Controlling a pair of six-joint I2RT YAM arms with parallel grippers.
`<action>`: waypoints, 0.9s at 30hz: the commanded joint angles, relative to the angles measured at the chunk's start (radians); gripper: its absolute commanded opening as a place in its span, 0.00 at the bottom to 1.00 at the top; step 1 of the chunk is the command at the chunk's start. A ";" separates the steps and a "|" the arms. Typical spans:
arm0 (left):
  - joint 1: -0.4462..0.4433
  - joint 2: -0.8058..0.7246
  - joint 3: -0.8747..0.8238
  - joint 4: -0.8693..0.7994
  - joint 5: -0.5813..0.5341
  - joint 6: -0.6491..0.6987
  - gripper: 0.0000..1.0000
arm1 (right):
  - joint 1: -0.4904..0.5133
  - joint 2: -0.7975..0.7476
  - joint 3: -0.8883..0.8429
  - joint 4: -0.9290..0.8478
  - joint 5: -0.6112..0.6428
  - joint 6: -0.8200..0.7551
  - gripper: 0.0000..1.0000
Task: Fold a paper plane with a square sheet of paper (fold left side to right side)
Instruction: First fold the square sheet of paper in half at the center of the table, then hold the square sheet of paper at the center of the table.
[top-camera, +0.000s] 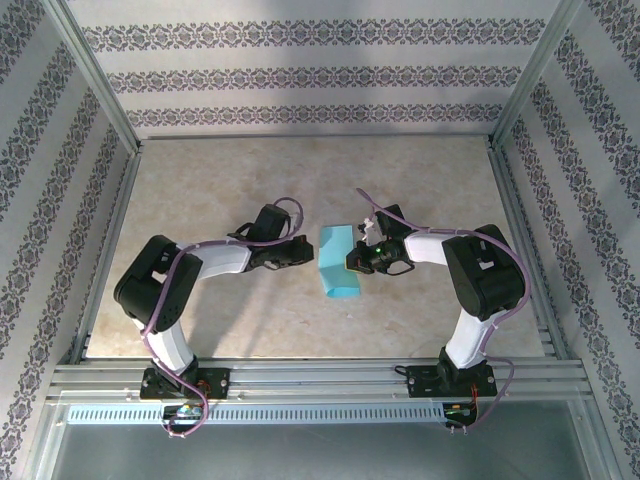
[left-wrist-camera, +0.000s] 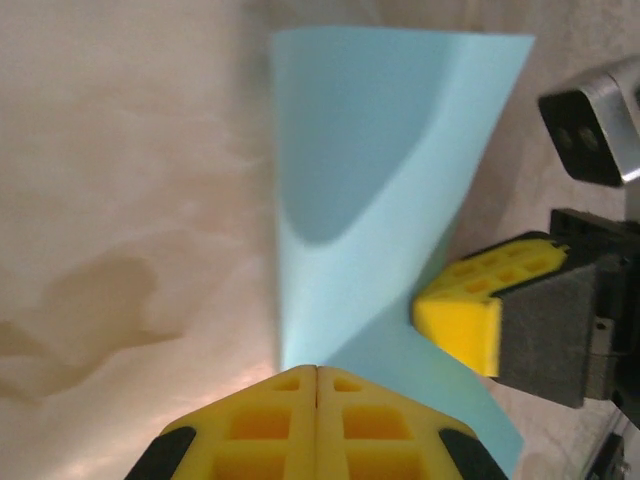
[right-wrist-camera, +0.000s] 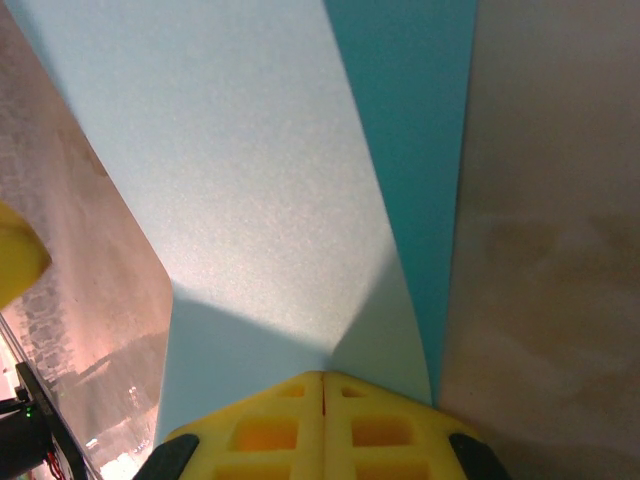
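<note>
Centrally on the beige marbled tabletop (top-camera: 200, 180), the thin turquoise-blue square sheet of paper (top-camera: 337, 262) arches upward. The left gripper (top-camera: 304, 250) and right gripper (top-camera: 352, 262) crowd it from opposite sides, each pinched shut, with patterned walls (top-camera: 300, 75) all around.

Beige marbled table (top-camera: 200, 180), patterned walls (top-camera: 320, 75)

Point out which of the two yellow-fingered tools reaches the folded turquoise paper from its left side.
The left arm's tool, shut at the left edge of the turquoise paper sheet; the right arm's tool meets the opposite edge.
</note>
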 joint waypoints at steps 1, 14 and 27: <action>-0.054 0.048 0.064 0.029 0.036 0.020 0.00 | 0.010 0.040 -0.016 -0.110 0.116 -0.019 0.00; -0.091 0.166 0.131 -0.026 0.003 0.052 0.00 | 0.014 0.051 -0.006 -0.110 0.111 -0.020 0.00; -0.091 0.199 0.116 -0.048 0.000 0.026 0.00 | 0.015 0.026 0.013 -0.107 0.072 -0.009 0.00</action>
